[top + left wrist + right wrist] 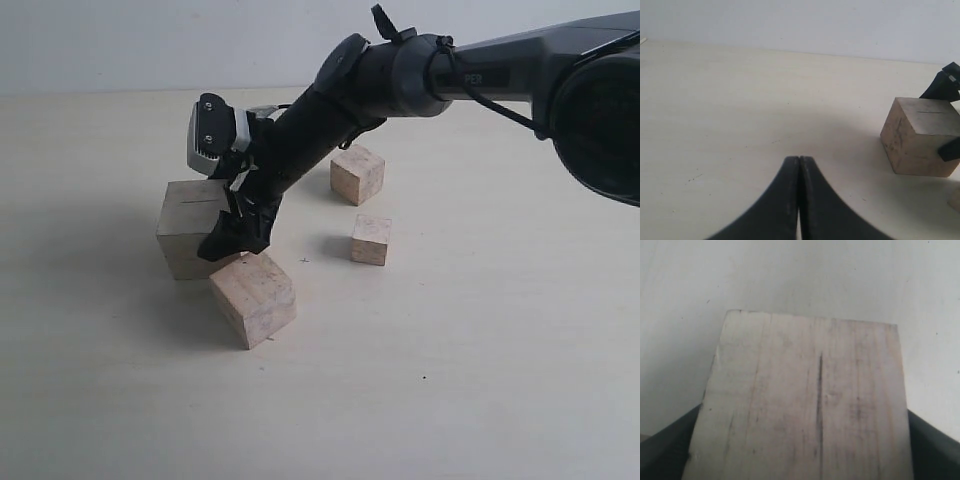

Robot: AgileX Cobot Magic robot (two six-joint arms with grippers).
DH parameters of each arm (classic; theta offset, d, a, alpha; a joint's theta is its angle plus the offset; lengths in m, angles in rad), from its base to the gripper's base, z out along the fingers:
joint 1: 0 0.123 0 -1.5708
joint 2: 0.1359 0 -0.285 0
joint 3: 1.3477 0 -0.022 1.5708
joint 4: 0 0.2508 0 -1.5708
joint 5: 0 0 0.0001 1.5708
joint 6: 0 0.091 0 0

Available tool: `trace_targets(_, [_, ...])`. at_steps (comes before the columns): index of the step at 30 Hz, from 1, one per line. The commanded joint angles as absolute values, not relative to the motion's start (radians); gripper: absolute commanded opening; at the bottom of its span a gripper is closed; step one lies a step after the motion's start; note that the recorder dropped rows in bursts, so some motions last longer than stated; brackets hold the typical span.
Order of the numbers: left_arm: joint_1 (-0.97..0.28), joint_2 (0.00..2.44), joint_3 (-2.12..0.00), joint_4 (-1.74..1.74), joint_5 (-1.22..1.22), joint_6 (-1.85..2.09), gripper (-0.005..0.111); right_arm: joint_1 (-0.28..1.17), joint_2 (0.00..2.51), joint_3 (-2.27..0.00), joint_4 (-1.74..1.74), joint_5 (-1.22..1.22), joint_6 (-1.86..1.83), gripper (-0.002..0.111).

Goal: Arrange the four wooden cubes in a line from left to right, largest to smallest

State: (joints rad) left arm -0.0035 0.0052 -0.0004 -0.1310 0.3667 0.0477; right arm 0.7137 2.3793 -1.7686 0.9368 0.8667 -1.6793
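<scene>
Four pale wooden cubes sit on the table. The largest cube (188, 228), marked by a thin dark crack, is at the left. My right gripper (232, 225) reaches across to it; its black fingers (670, 447) press flush against two opposite sides, shut on the cube (805, 405), which rests on the table. The second-largest cube (255, 298) lies just in front of it, nearly touching. Further back sits the third cube (357, 173), with the smallest cube (371, 239) nearer. My left gripper (799, 160) is shut and empty, off to the side of the largest cube (920, 137).
The pale tabletop (480, 380) stretches wide around the cubes, and a plain wall (150, 40) stands behind it. The dark right arm (420, 75) spans the scene above the third cube.
</scene>
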Motion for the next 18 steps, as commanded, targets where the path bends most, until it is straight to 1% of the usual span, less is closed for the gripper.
trace_targets(1, [-0.011, 0.000, 0.000, -0.134, 0.359, 0.048, 0.000, 0.713, 2.380, -1.774, 0.953, 0.865, -1.683, 0.014])
trace_targets(5, [-0.011, 0.000, 0.000, -0.134, 0.359, 0.048, 0.000, 0.713, 2.380, -1.774, 0.966, 0.865, -1.683, 0.041])
trace_targets(8, [-0.011, 0.000, 0.000, -0.134, 0.359, 0.048, 0.000, 0.713, 2.380, -1.774, 0.969, 0.865, -1.674, 0.068])
trace_targets(11, [-0.011, 0.000, 0.000, -0.134, 0.359, 0.048, 0.000, 0.713, 2.380, -1.774, 0.999, 0.865, -1.674, 0.088])
trace_targets(13, [-0.011, 0.000, 0.000, -0.134, 0.359, 0.048, 0.000, 0.713, 2.377, -1.774, 1.021, 0.862, -1.674, 0.096])
trace_targets(15, [-0.011, 0.000, 0.000, -0.134, 0.359, 0.048, 0.000, 0.713, 2.372, -1.774, 1.023, 0.862, -1.674, 0.100])
trace_targets(18, [-0.011, 0.000, 0.000, -0.134, 0.359, 0.048, 0.000, 0.713, 2.357, -1.774, 1.012, 0.862, -1.672, 0.102])
